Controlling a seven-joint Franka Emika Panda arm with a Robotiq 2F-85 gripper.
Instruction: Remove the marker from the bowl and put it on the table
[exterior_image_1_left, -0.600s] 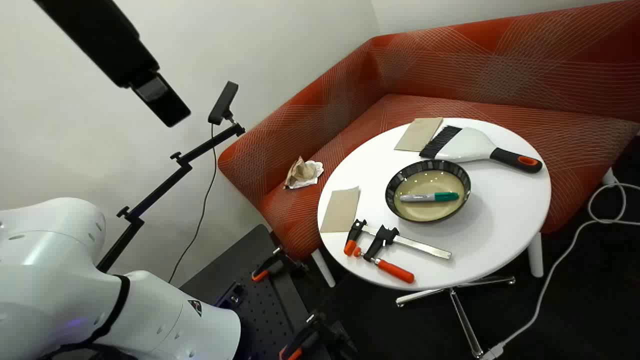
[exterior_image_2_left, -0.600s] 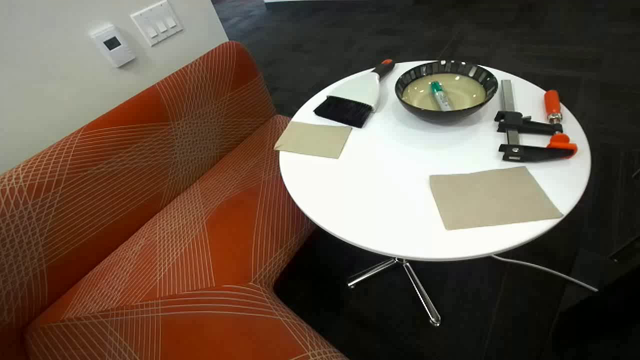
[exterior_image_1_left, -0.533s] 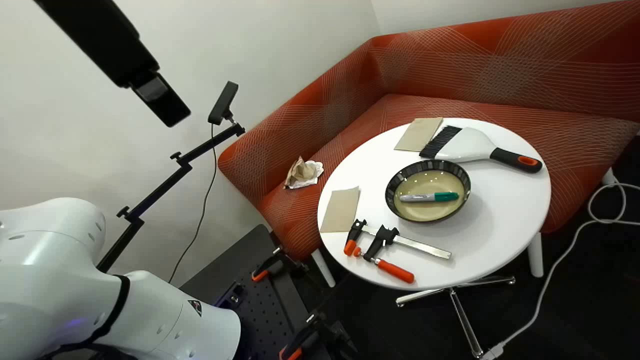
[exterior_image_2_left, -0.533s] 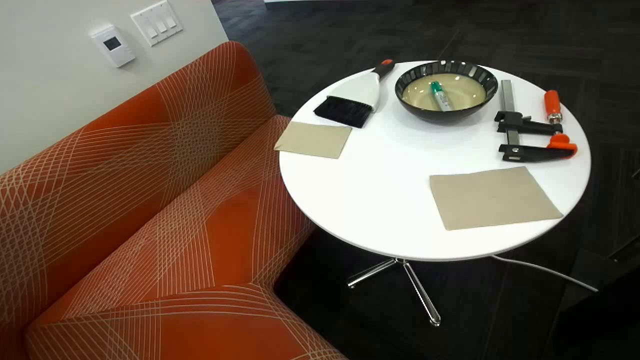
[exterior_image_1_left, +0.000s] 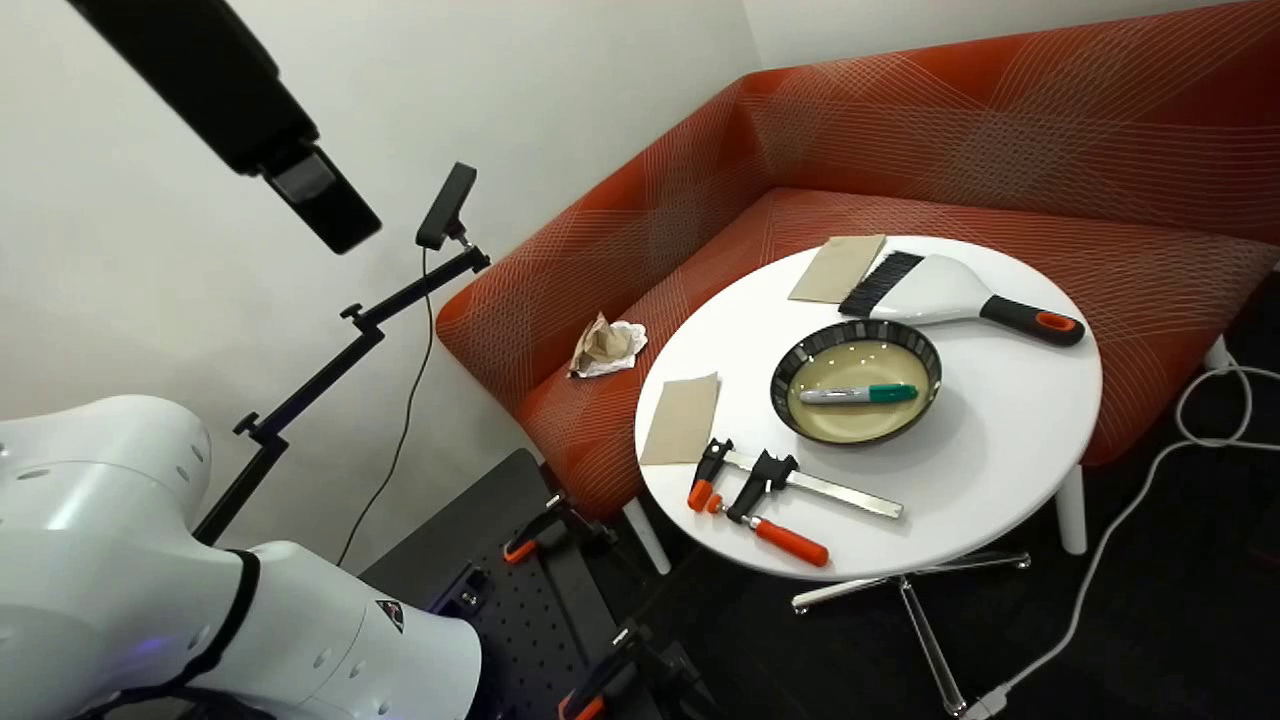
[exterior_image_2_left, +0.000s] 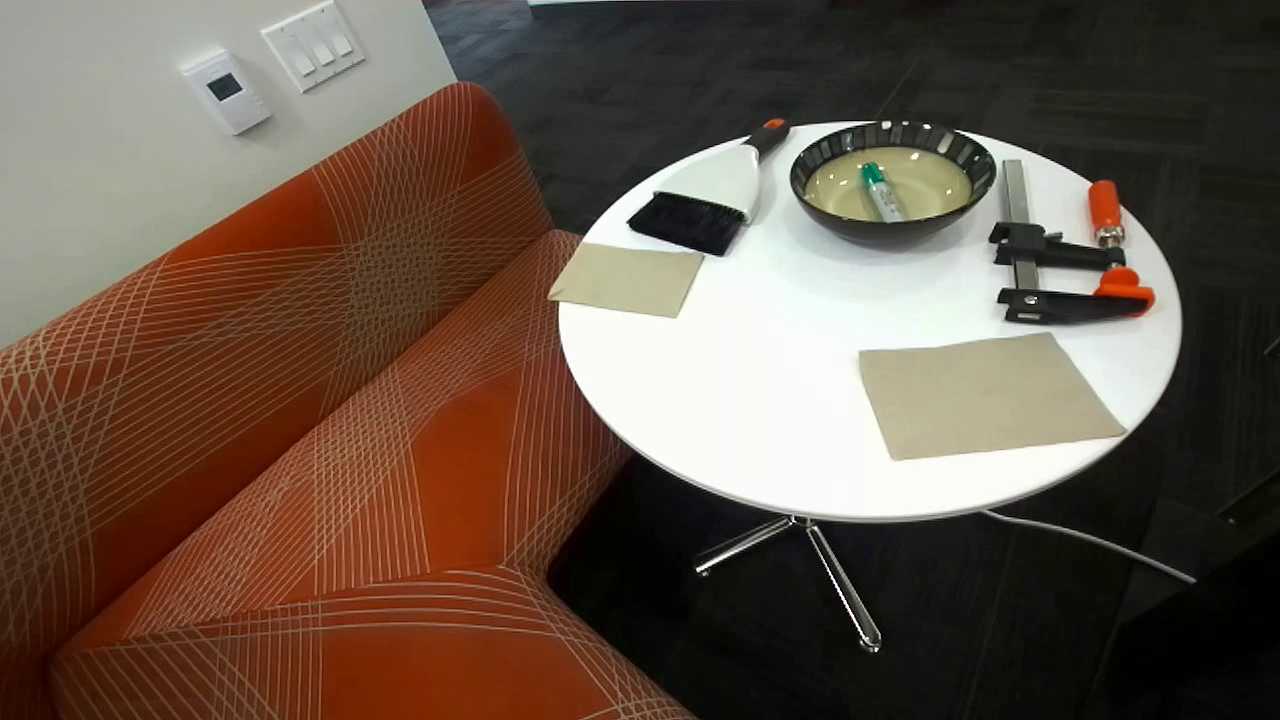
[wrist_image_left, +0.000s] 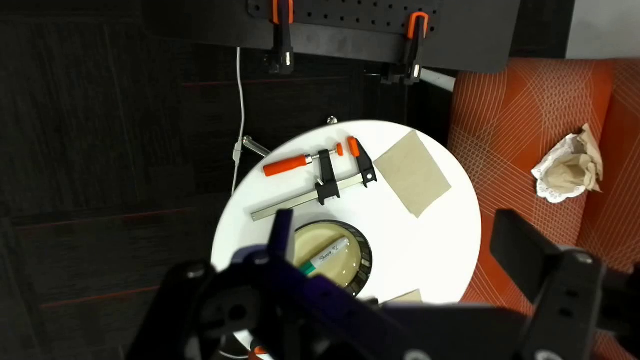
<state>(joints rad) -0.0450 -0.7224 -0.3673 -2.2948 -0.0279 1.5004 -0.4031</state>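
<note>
Gripper (wrist_image_left: 395, 227): one, jaws spread wide, lower half of wrist view. Marker (exterior_image_1_left: 858, 394): one, green-capped, lying inside bowl (exterior_image_1_left: 855, 427), right of centre in an exterior view. Table (exterior_image_1_left: 1000, 440): round, white; clamp (exterior_image_1_left: 768, 475) at bowl's lower left, brush (exterior_image_1_left: 940, 290) upper right.

Table (exterior_image_2_left: 760, 400) bright | bowl (exterior_image_1_left: 855, 422) glinting | floor (exterior_image_2_left: 1110, 75) dark | end effector (wrist_image_left: 394, 234) blurred

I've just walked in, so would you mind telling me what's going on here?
A robot arm is meant to move a green-capped marker from the bowl onto the table. Nothing is being handled now: the claw hangs open and empty, away from the bowl. The marker lies inside the bowl, which stands on the table between a brush and a clamp.
</note>
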